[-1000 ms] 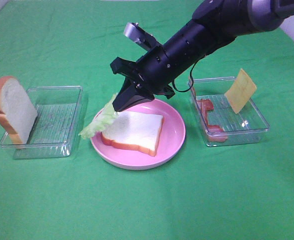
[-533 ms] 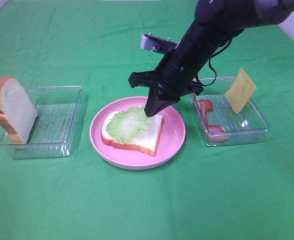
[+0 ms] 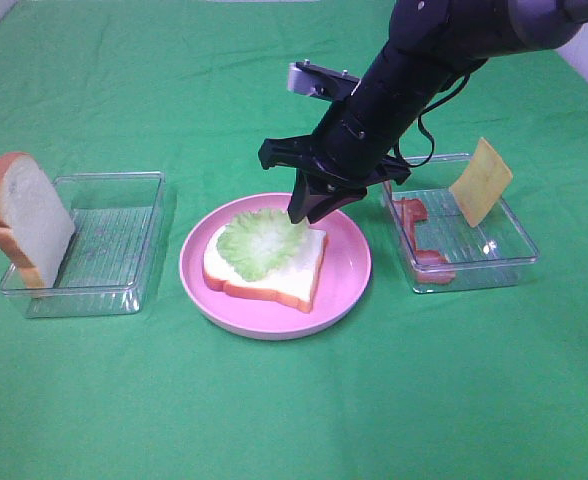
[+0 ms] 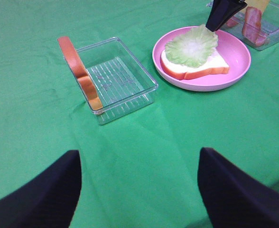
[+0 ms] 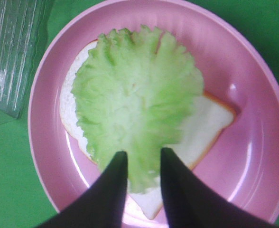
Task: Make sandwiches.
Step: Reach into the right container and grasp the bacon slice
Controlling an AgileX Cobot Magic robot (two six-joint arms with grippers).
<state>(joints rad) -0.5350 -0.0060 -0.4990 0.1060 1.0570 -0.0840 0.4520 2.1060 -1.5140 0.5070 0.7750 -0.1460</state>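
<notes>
I'm working a staged test bench; green cloth [image 3: 294,420] covers everything; toy bread slice [image 3: 24,220] propped at a clear tray [image 3: 124,180].

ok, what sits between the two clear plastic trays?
The round pink plate, holding a white toy bread slice topped with a ruffled pale green lettuce leaf. Exterior high view shows it between the left tray and right tray.

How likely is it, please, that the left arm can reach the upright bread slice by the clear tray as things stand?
Probably yes. The left gripper is open and faces the bread slice across green cloth with nothing between them, and the right gripper is over the pink plate.
</notes>
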